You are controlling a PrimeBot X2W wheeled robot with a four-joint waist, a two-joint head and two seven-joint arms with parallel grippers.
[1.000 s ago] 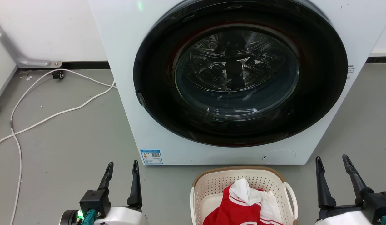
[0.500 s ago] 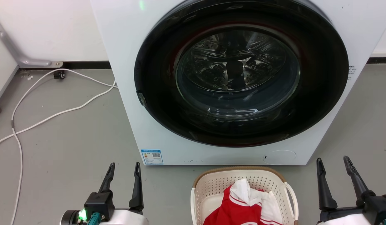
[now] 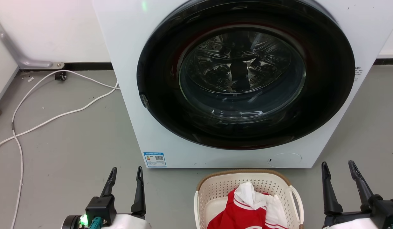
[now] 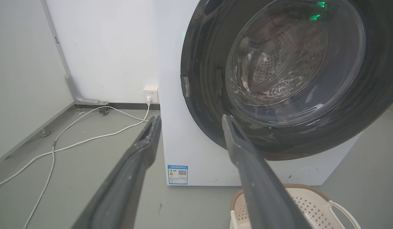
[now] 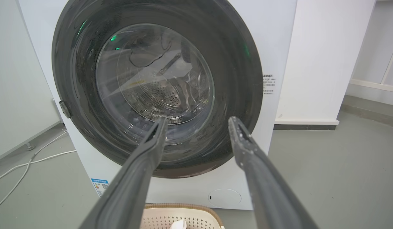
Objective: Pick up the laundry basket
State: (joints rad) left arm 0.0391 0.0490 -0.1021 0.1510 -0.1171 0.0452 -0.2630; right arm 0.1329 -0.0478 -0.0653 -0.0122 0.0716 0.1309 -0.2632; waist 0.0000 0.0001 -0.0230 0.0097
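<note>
One basket (image 3: 215, 194) on floor before one washer (image 3: 126, 79); two grippers, left (image 3: 126, 171) and right (image 3: 338, 166), fingers spread, empty.

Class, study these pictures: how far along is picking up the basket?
Done: nothing; the basket sits on the floor before the washer. In hand: nothing gripped; left gripper and right gripper are open, either side, apart from it. Left: reach the handles, grip, lift.
</note>
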